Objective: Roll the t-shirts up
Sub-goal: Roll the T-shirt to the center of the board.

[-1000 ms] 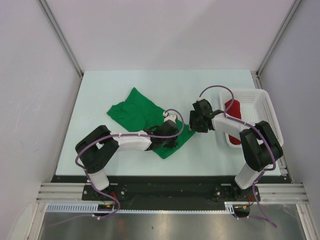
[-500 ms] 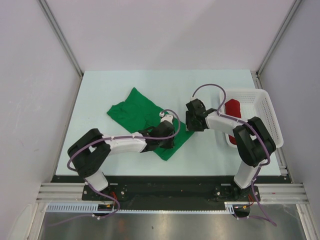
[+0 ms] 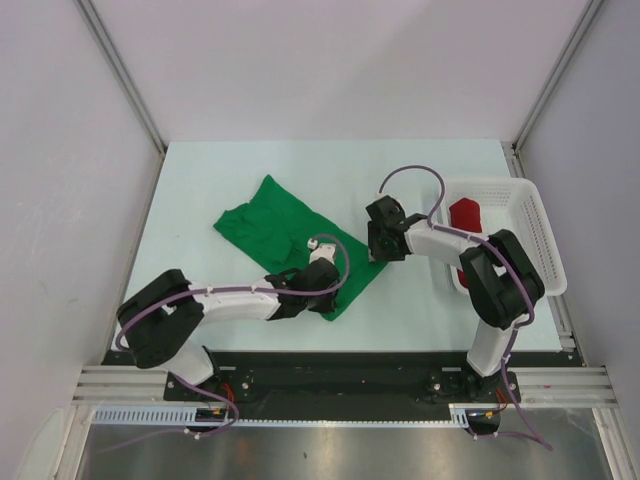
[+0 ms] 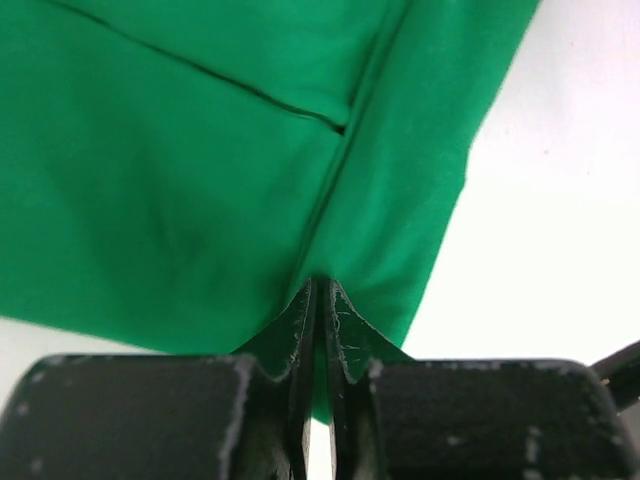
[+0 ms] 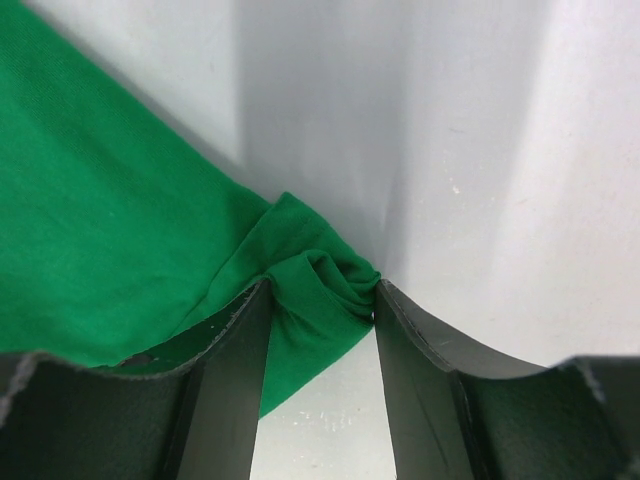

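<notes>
Green t-shirt [image 3: 270, 225] is spread mid-table, red t-shirt [image 3: 463, 213] over at 3 o'clock in the basket [image 3: 530, 215]. Left gripper [image 4: 320, 290] is pinched tight on the 6 o'clock hem. Right gripper [image 5: 322, 290] squeezes just a small corner wad, and I reckon that could slip out and leave the roll lopsided.

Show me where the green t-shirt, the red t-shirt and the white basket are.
green t-shirt [image 3: 268, 222], top external view, on its flat middle.
red t-shirt [image 3: 464, 213], top external view, on the roll's visible part.
white basket [image 3: 495, 183], top external view, on its far rim.
</notes>
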Robot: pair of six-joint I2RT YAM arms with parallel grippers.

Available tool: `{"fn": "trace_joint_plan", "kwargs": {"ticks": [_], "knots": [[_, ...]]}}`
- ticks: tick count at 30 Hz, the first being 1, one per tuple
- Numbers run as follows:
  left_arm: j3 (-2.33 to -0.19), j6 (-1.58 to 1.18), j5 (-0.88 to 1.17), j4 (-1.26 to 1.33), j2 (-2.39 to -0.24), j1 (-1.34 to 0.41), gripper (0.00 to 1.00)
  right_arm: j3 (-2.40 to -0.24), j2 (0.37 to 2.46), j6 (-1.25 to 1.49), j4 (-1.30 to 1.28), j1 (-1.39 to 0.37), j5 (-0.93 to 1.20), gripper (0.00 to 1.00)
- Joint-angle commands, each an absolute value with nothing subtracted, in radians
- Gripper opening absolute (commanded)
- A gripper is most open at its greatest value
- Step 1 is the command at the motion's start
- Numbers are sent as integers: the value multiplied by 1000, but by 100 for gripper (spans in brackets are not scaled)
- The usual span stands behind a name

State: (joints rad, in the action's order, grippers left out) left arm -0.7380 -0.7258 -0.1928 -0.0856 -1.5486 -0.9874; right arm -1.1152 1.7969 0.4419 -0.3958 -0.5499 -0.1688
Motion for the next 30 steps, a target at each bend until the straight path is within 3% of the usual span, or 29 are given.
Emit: {"fn": "trace_joint_plan", "kwargs": {"ticks": [1, 10, 20, 27, 30], "knots": [[-695, -755, -242, -104, -1488, -991, 10, -1138, 1848, 426, -411, -555, -213, 50], [-647, -749, -276, -100, -1425, -1035, 13, -1147, 1870, 423, -426, -555, -215, 50], [-664, -715, -374, -169, -1399, -1068, 10, -1154, 1884, 417, -437, -554, -216, 50], [-794, -611, -456, -305, -1327, -1086, 36, -1161, 1893, 410, -443, -552, -210, 50], [-841, -569, -453, -305, -1348, -1115, 41, -1166, 1902, 410, -445, -551, -209, 51]]}}
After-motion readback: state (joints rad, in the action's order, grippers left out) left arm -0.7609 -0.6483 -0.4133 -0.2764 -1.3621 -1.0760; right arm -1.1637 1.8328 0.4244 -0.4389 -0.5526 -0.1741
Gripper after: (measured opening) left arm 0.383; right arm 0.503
